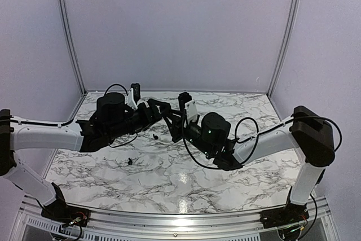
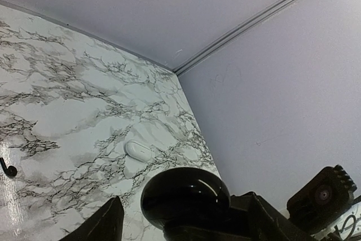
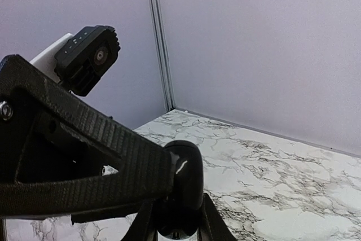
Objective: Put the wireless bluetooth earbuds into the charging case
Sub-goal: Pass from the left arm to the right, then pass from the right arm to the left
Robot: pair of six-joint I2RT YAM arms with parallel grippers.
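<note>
1. My right claw [image 3: 176, 227] is clamped on the black case [image 3: 184, 187], held above the table's [image 1: 237, 167] middle.
2. My left claw [image 2: 180, 218] stands wide around the same case (one finger visibly clear of it).
3. One black earbud [image 1: 153, 136] lies on the table just below the claws, with a second black earbud [image 1: 130, 161] nearer the left edge.

Cannot pick out the black case [image 2: 183, 195] from above among the dark jaws. Left of the case, cannot name one dark speck [image 1: 154, 136] or a second speck [image 1: 130, 161] on the counter [image 1: 225, 184]: too small. Cut by the left wrist view's edge, left of the case: a small black hook-shaped bit [image 2: 7, 167].
</note>
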